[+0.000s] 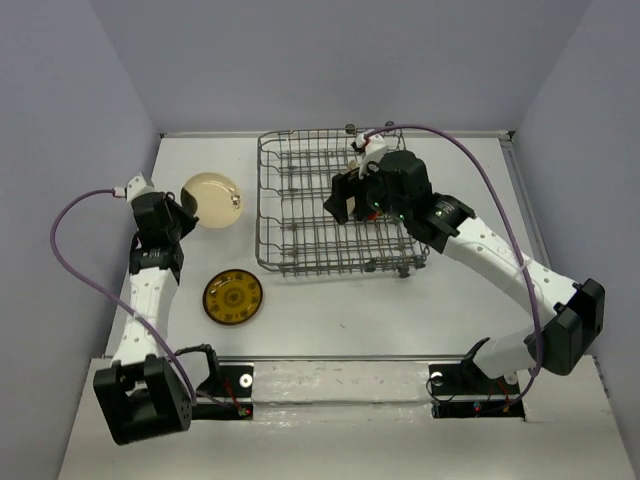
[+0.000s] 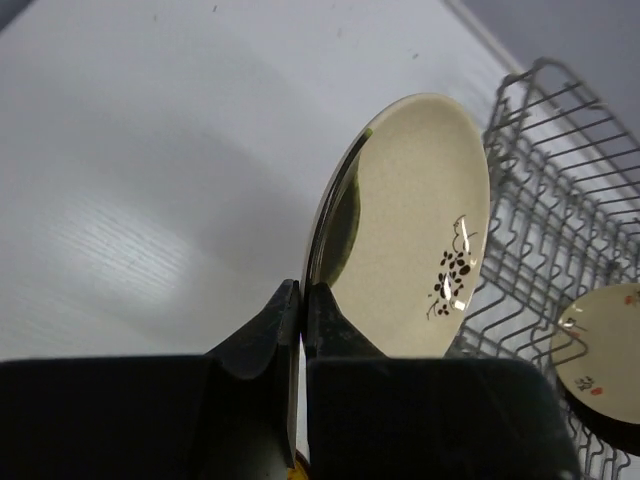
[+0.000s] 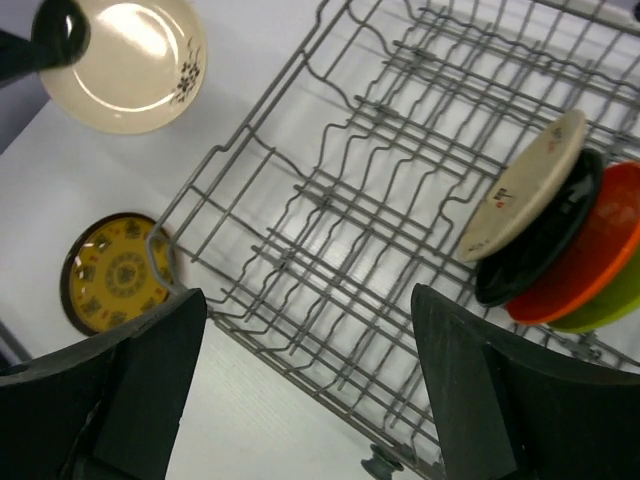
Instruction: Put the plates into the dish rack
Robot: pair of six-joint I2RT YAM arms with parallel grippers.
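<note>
My left gripper (image 2: 302, 305) is shut on the rim of the cream plate with a black patch (image 2: 410, 230) and holds it tilted above the table, left of the dish rack (image 1: 335, 205); the gripper also shows in the top view (image 1: 185, 208), as does the plate (image 1: 211, 200). The dark yellow patterned plate (image 1: 233, 297) lies flat on the table near the rack's front left corner. My right gripper (image 3: 310, 330) is open and empty above the rack (image 3: 330, 200). The beige (image 3: 525, 185), black (image 3: 545, 245), orange-red (image 3: 590, 260) and lime green (image 3: 615, 300) plates stand together in the rack.
Grey walls enclose the white table (image 1: 330, 310) on three sides. The right arm (image 1: 490, 250) reaches over the rack's right side and hides the racked plates in the top view. The rack's small wheel (image 3: 383, 465) sits at its near edge.
</note>
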